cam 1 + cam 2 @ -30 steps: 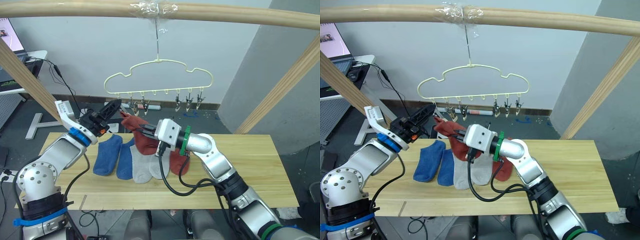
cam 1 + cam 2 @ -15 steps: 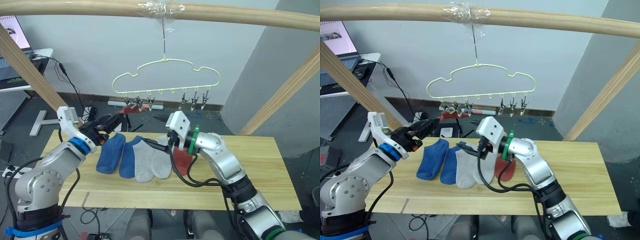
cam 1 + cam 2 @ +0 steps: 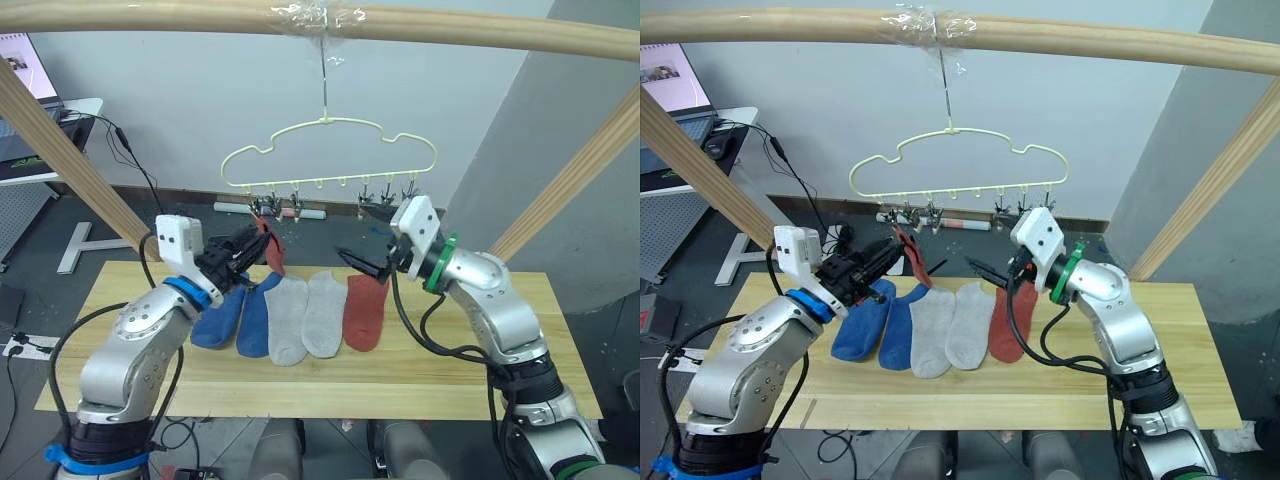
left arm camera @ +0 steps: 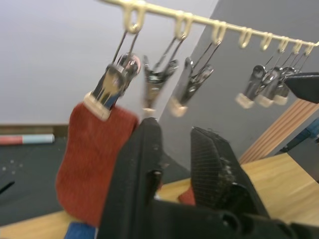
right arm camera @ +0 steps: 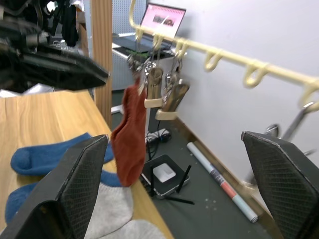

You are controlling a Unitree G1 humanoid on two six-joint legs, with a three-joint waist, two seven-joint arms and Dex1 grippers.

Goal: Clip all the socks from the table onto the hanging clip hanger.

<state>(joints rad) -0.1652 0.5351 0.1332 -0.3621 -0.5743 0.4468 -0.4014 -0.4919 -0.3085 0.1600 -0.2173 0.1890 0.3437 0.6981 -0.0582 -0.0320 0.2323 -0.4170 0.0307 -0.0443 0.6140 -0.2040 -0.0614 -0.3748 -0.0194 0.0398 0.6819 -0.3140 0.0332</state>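
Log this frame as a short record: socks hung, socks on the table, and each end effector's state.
hung: one rust red sock on the leftmost clip of the clip hanger
on table: two blue socks, two grey socks, one red sock
left end effector: fingers slightly apart, holding nothing, beside the hung sock
right end effector: open wide, empty

Robot lab or workshop: bare grey walls, wooden pole frame [image 3: 300, 20], loose cables [image 3: 125, 150] on floor, laptop [image 3: 675, 85] on side desk.
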